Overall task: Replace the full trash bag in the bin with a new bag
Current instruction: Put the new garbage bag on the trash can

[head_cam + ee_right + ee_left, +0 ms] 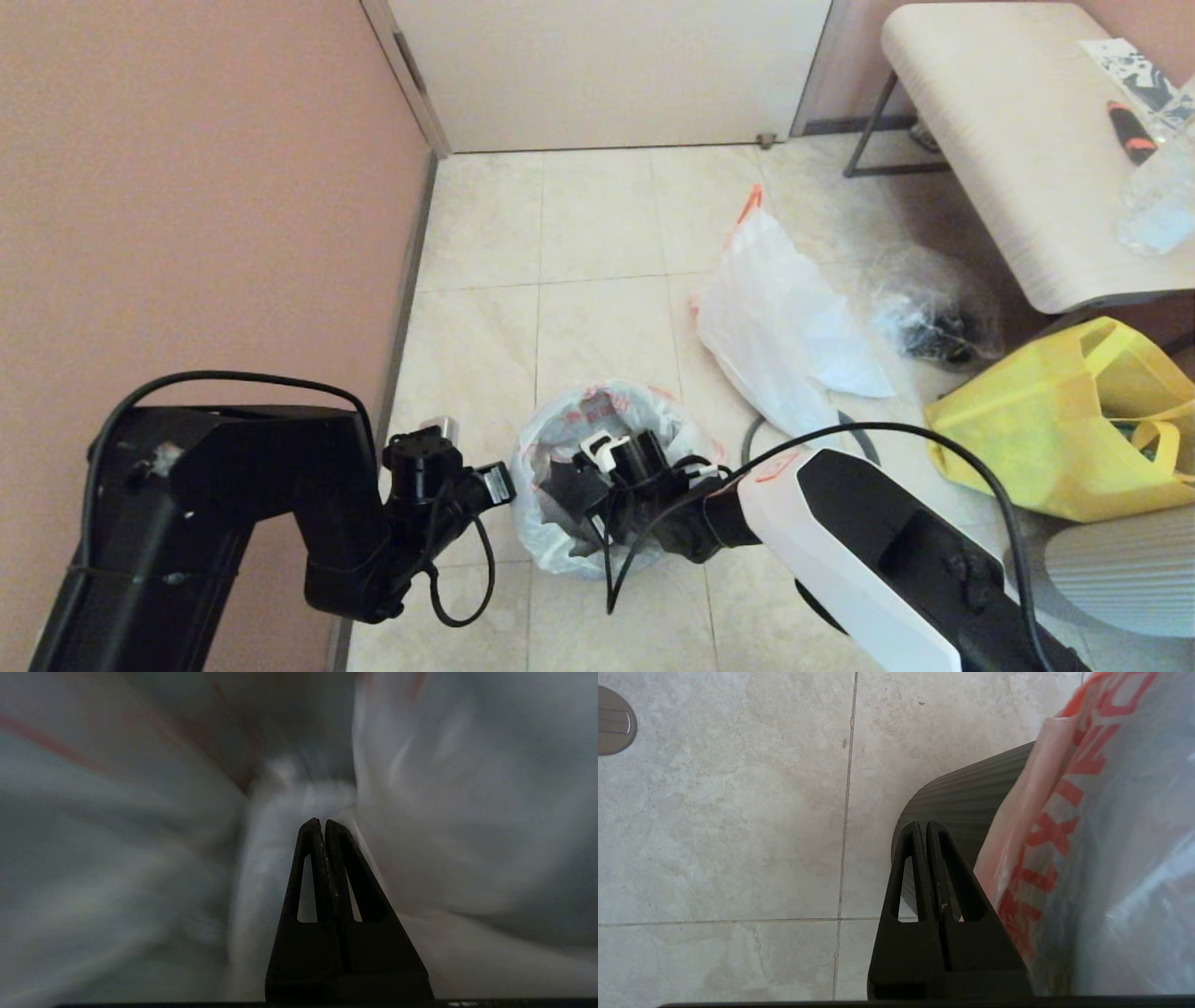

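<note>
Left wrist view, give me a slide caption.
Left gripper shut beside the black bin, its new bag draped over the rim.

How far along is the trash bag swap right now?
Mostly done: the full translucent white trash bag lies on the floor tiles, out of the round black plastic bin. The new white bag with orange-red print already lines it. The right pincer, shut, is pushing inside; the left pincer waits shut beside the bin. Seating remains.
</note>
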